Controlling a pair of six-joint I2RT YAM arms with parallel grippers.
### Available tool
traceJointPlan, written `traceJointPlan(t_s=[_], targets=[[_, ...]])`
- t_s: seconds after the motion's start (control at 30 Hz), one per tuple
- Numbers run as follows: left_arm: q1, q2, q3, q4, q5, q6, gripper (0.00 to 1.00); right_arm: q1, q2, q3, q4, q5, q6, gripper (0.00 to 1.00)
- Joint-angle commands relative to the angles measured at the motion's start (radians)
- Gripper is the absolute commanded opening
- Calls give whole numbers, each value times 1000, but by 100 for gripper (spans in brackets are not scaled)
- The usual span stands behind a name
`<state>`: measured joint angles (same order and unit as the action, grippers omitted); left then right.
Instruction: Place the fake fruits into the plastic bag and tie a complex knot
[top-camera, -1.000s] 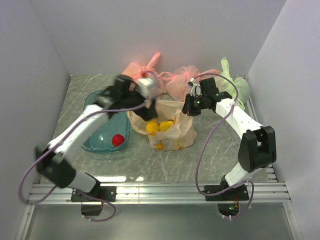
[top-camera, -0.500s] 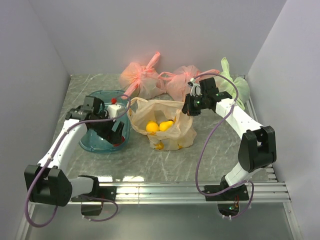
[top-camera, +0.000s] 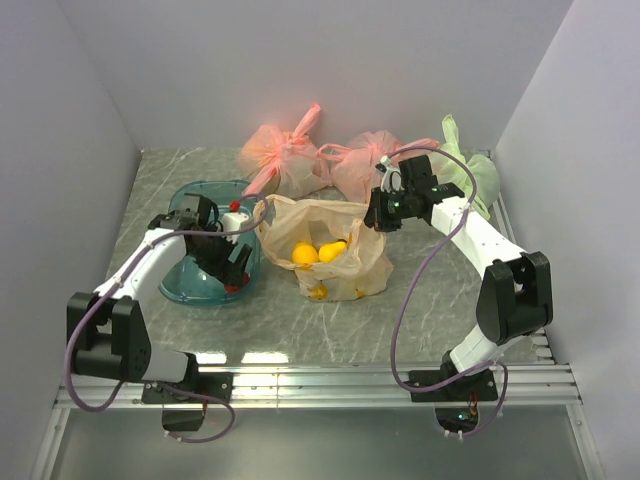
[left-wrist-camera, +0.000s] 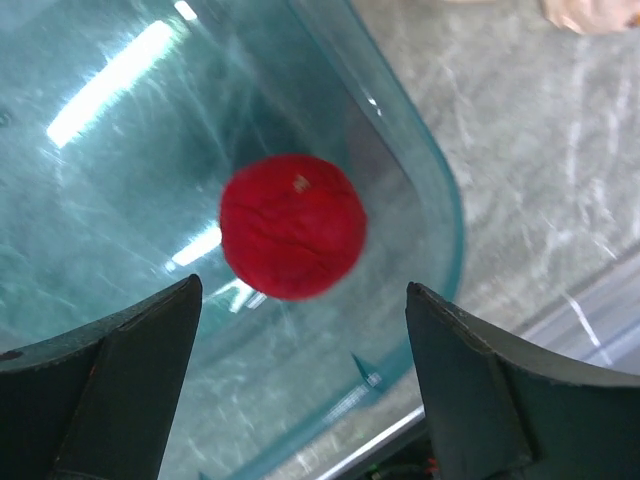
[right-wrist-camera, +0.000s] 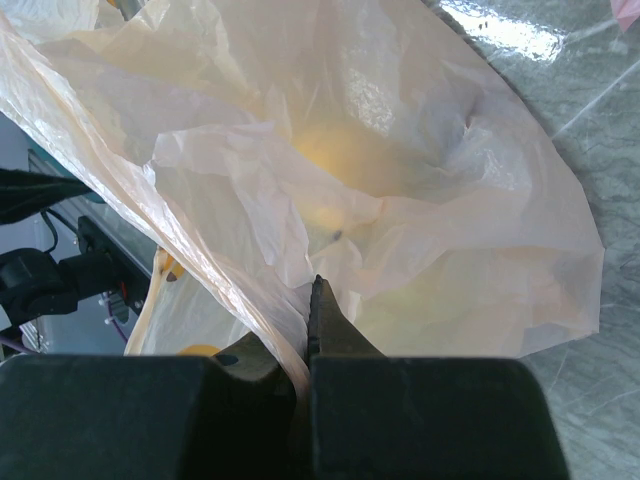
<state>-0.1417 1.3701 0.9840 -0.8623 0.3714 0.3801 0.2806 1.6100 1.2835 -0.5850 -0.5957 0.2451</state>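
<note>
fruit (left-wrist-camera: 292, 226) in bowl (top-camera: 188, 286), bag (top-camera: 352, 262) right of bowl

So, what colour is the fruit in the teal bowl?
Red; the fruit shows best in the left wrist view.

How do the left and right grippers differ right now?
The left gripper is open, its fingers on either side of the red fruit and apart from it; the right gripper is shut on the bag rim. The left hangs over the teal bowl; the right is at the bag's edge. Both have black fingers.
</note>
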Motion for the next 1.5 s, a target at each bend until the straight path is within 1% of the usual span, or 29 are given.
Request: traceJointPlan(t_s=[0.0,0.03,0.1,0.17,0.23,0.3,0.37,0.5,0.6,0.63,0.67,0.7,0.73,0.77,0.8,0.83,0.87,0.9,0.93,1.0,1.03,1.1,1.13,1.23,1.3,1.4,1.43,1.47], targets=[[-1,36,-8,87,-38,-1,88,-8,-13,4,22,-15,-1,0],[1,50,-18,112,-54,6,84,-9,-12,5,21,-13,-1,0],[1,73,-42,120,-58,35,83,-9,-9,11,14,-10,-6,0],[-1,78,-62,138,-52,43,84,-8,-9,11,11,-7,-9,0],[-4,102,-97,158,-86,40,88,-11,-5,11,10,-6,-9,0],[-2,125,-139,209,-127,28,87,-9,2,13,11,-6,-6,0],[1,132,-156,256,-135,22,86,-9,11,17,10,-10,-6,0],[2,167,-148,307,-149,-6,82,-9,19,28,7,-12,-7,0],[4,185,-113,298,-147,-1,71,-9,22,30,4,-13,-7,0],[8,185,-96,280,-134,2,64,-9,21,31,4,-13,-7,0],[13,170,-75,260,-114,3,60,-9,22,33,2,-13,-9,0],[20,156,-14,235,-83,11,58,-9,22,33,2,-13,-9,0],[33,140,28,161,-51,11,54,-9,19,33,2,-13,-9,0],[34,120,75,125,42,14,52,-9,16,30,2,-13,-7,0],[34,77,172,90,85,14,52,-9,14,28,5,-13,-7,0],[31,58,218,53,142,6,52,-8,14,27,5,-16,-7,0],[25,44,258,43,232,-4,52,-9,14,27,5,-16,-6,0],[13,28,324,48,260,-38,52,-11,16,28,7,-18,-6,0],[-33,24,350,58,271,-62,52,-9,21,31,4,-19,-7,0],[-99,43,404,78,282,-99,52,-9,25,40,1,-19,-7,0],[-167,50,407,98,281,-116,52,-9,30,43,-2,-19,-9,0],[-229,79,397,182,273,-168,52,-9,30,50,-1,-19,-9,0],[-283,93,394,213,265,-187,52,-9,31,51,-6,-19,-12,0],[-366,168,389,330,230,-248,53,-11,31,57,-10,-24,-20,0],[-395,228,387,415,204,-285,54,-11,30,59,-13,-27,-24,0],[-424,296,392,474,158,-308,61,-11,31,65,-19,-29,-29,0],[-432,309,397,491,149,-313,70,-11,36,68,-22,-30,-32,0],[-435,322,404,491,146,-319,75,-9,37,69,-26,-32,-33,0]])
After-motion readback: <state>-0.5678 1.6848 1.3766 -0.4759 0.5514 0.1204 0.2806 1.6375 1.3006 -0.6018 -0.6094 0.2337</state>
